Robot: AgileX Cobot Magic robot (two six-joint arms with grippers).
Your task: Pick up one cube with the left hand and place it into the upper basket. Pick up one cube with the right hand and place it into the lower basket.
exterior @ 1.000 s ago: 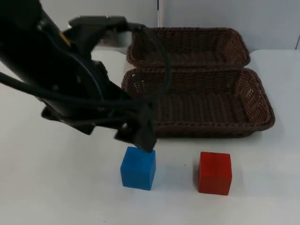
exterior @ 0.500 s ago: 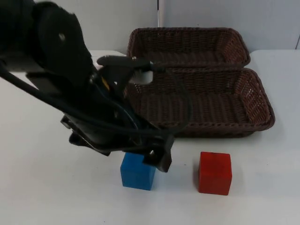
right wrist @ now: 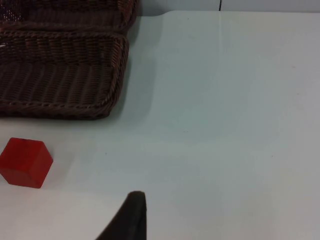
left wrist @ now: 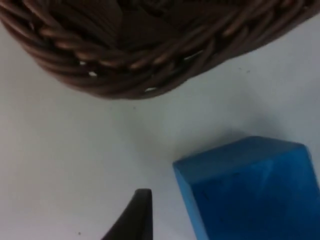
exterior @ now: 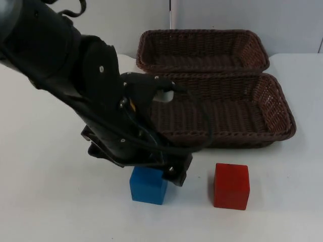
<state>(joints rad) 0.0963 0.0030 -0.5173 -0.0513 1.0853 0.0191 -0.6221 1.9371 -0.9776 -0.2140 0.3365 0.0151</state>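
Over the blue cube, at the table's six o'clock edge, hangs the left gripper; its fingers are spread open. Red cube sits at the blue one's three o'clock; lower basket and upper basket lie toward twelve; right arm waits

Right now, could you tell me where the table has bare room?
Bare table lies left of the blue cube, and right of the red cube. It is crowded where the left gripper hangs over the blue cube beside the lower basket.
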